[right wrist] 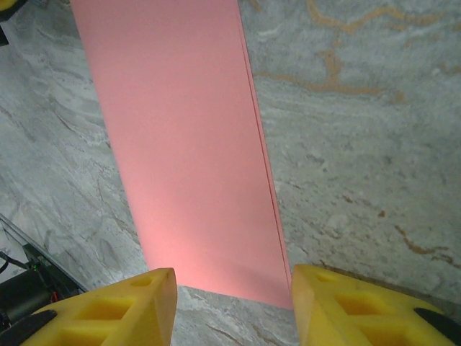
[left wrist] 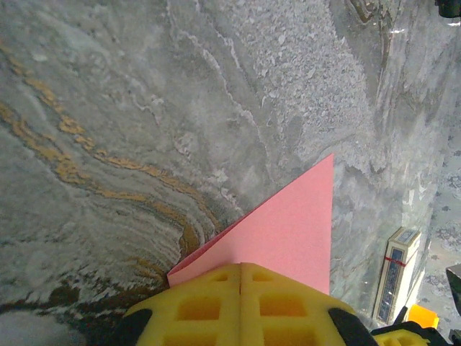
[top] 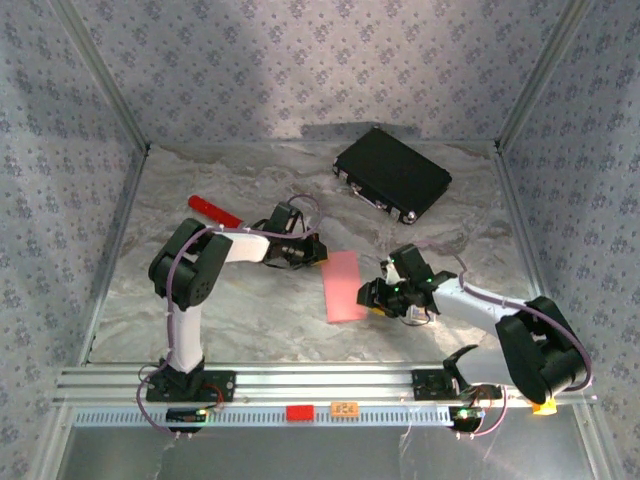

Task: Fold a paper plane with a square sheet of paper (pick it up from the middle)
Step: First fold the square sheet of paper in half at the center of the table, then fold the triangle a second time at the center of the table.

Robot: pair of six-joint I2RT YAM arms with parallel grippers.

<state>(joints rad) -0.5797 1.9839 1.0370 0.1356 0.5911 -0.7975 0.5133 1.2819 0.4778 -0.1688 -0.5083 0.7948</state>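
The square sheet of paper (top: 343, 285) lies on the marble table, salmon-pink and folded into a long narrow strip. My left gripper (top: 305, 250) is at the strip's far left corner. In the left wrist view its yellow fingers (left wrist: 240, 265) are shut tight together, tips down on the paper (left wrist: 288, 223), which spreads flat beyond them, not between them. My right gripper (top: 385, 297) is at the strip's near right side. In the right wrist view it (right wrist: 232, 277) stands open, its two fingers apart on either side of the paper's (right wrist: 187, 144) near end, not touching it.
A black case (top: 392, 172) lies at the back right. A red cylinder (top: 215, 211) lies at the left behind my left arm. A small printed box (left wrist: 395, 265) shows at the lower right of the left wrist view. An aluminium rail (top: 320, 382) runs along the near edge.
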